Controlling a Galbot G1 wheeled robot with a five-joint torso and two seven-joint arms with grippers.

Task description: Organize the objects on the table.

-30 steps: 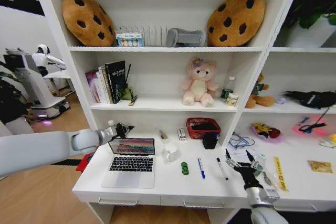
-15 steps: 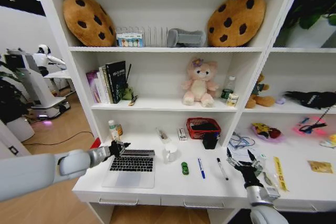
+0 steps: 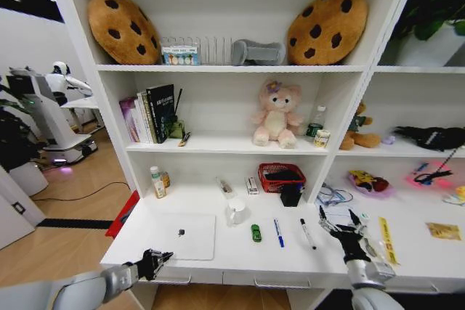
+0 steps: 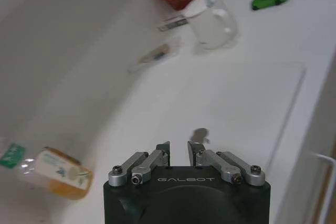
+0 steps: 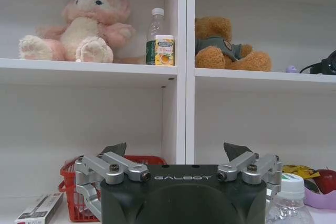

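White mug (image 3: 235, 211) beside shut laptop (image 3: 184, 236); left gripper (image 3: 154, 262) slightly open at table (image 3: 240, 258) edge, right gripper (image 3: 341, 223) spread.

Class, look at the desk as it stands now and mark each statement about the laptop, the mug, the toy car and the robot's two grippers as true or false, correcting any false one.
1. The silver laptop lies closed on the table. True.
2. The white mug lies tipped on its side. False: it stands upright, beyond the laptop's far right corner.
3. The green toy car sits between the mug and the blue pen. True.
4. The left gripper is shut on the laptop's lid. False: it is at the table's front edge, fingers nearly closed on nothing.
5. The right gripper has its fingers spread open. True.
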